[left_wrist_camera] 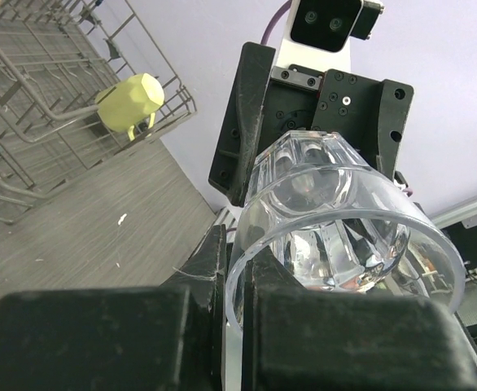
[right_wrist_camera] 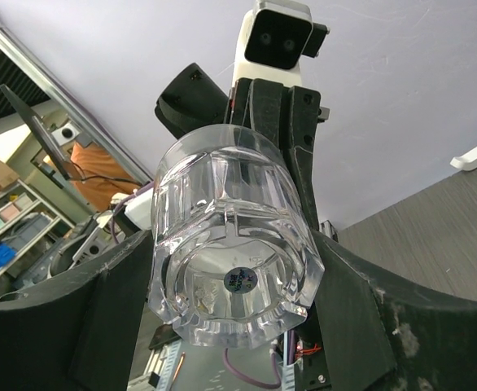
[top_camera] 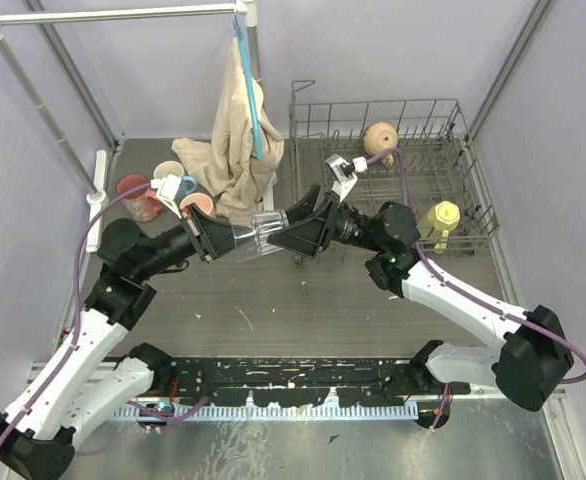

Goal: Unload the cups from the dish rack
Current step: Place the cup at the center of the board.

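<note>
Rack [top_camera: 373, 103] seen at table's right rear, tan mug [top_camera: 380, 137] and yellow-green mug [top_camera: 440, 217] lodged inside. Cloth [top_camera: 235, 140] hung beside it. Glass [top_camera: 260, 234] held in air left of rack: rim wall pinched by left gripper [top_camera: 238, 238], base clasped between right gripper's [top_camera: 279, 232] wide-set jaws. Salmon mug [top_camera: 135, 196] stood far left.

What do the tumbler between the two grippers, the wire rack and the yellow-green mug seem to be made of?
Tumbler: clear glass or hard plastic, glossy; you see through it. Rack: thin metal wire, probably with a grey coating. Mug: apparently ceramic, matt, opaque, faceted.
</note>
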You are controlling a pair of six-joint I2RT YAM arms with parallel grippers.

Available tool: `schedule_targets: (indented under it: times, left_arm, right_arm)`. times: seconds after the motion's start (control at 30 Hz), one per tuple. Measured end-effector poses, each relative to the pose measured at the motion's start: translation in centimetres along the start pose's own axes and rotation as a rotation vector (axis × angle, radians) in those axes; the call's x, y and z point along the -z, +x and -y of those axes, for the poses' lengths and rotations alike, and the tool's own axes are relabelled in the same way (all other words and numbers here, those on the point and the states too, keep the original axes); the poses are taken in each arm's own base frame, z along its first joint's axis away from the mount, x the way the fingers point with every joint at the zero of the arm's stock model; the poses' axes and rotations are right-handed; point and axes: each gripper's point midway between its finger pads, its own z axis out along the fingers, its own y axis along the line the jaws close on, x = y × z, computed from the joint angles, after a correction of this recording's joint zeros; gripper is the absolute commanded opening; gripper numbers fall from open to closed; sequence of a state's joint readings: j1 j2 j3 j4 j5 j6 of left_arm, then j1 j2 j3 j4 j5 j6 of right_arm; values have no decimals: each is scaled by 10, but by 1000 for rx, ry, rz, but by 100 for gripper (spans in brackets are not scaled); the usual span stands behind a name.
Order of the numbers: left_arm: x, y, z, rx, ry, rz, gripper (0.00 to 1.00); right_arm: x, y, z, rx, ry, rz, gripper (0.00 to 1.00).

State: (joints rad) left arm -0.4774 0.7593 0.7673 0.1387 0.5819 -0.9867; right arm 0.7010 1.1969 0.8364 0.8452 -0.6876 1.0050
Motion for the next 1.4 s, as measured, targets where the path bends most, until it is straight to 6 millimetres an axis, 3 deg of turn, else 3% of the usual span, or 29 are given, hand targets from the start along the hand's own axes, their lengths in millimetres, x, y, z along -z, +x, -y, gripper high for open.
schedule_targets:
  times: [0.13, 0.27, 0.5, 0.6, 0.7, 0.87, 1.07, 1.27, 1.4]
  left_arm:
    - [5, -1, 4, -24, -32, -10, 0]
    - [13, -16, 6, -84, -102, 47, 0]
    - [41, -53, 21, -203, -217, 209, 0]
    - [49, -67, 15, -231, -327, 241, 0]
    - [60, -84, -7, -238, -511, 277, 0]
    - [94, -104, -60, -274, -896, 318, 0]
    - [121, -121, -108, -301, -1206, 308, 0]
    - [172, -142, -189, -101, -1471, 325, 0]
    - [190, -130, -234, 32, -1561, 275, 0]
  right_arm:
    - [1, 3, -2, 0, 0, 3, 84]
    - [8, -1, 7, 2, 50, 40, 90]
    - [48, -12, 40, 17, 200, 133, 91]
    - [63, -19, 48, 25, 251, 165, 91]
    - [74, -23, 48, 41, 284, 179, 91]
    - [92, -25, 32, 104, 303, 198, 91]
    - [101, -22, 22, 150, 319, 190, 91]
    - [112, -17, 8, 201, 335, 183, 91]
    - [118, -14, 2, 238, 350, 178, 91]
